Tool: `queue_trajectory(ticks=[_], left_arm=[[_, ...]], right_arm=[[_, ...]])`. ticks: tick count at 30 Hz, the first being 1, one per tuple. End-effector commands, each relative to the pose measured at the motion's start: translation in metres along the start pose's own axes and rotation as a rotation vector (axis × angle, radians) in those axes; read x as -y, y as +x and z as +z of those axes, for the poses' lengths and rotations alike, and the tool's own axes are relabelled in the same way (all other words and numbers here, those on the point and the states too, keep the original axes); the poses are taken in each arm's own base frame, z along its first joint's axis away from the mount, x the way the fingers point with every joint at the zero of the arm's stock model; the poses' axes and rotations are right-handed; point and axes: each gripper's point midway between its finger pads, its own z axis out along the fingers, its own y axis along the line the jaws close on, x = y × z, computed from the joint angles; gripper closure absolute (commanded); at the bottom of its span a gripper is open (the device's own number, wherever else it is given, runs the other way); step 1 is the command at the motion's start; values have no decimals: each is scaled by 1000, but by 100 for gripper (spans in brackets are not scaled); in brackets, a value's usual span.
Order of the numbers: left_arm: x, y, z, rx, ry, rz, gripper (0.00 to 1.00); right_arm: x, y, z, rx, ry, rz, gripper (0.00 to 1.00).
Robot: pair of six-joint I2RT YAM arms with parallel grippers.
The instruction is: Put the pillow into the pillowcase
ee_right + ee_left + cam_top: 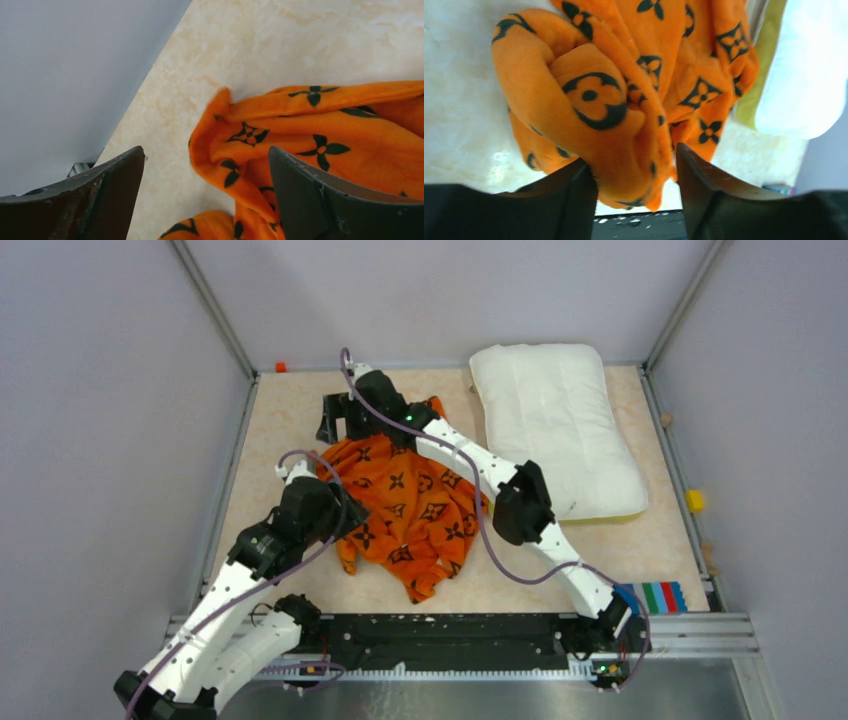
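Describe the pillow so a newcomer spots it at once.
On the beige table, look to the far right corner. The pillow lies flat there, to the right of the crumpled orange pillowcase. It is the only white thing on the table: puffy, quilted and yellow-edged.

1. Found the pillowcase (405, 515) heaped on the table (640, 550), a bit left of centre.
2. Spotted the pillow (558, 430) lying flat near its right side, back toward the far right corner.
3. Saw the left gripper (636, 175) at the heap's left edge, fabric bunched between its fingers.
4. Caught the right gripper (205, 160) at the heap's far left corner, spread wide over the fabric's edge.
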Motion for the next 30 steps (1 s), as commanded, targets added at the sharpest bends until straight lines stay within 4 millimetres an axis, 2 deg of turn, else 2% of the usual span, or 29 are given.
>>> queue_trajectory(ticks=[1, 5, 9, 13, 16, 17, 21, 26, 30], left_arm=[[41, -48, -15, 142, 88, 112, 28], [75, -76, -12, 179, 112, 209, 3], [100, -104, -6, 240, 106, 270, 1], [113, -122, 0, 271, 83, 312, 1], [121, -126, 0, 284, 107, 347, 1], [124, -128, 2, 282, 113, 367, 1], [133, -125, 37, 193, 93, 436, 1], [132, -130, 98, 165, 38, 452, 1], [139, -120, 155, 110, 71, 473, 1]], right_arm=[[-74, -127, -119, 244, -135, -89, 7], [-49, -157, -177, 271, -27, -58, 7], [-19, -164, -220, 284, 109, -62, 7], [-4, -146, -254, 258, 198, -65, 8], [12, -116, -271, 227, 251, -54, 9], [24, -94, -271, 189, 285, -42, 9], [43, -30, -294, 152, 368, -18, 10], [60, 54, -310, 90, 400, 67, 10], [65, 116, -302, 4, 381, 121, 10]])
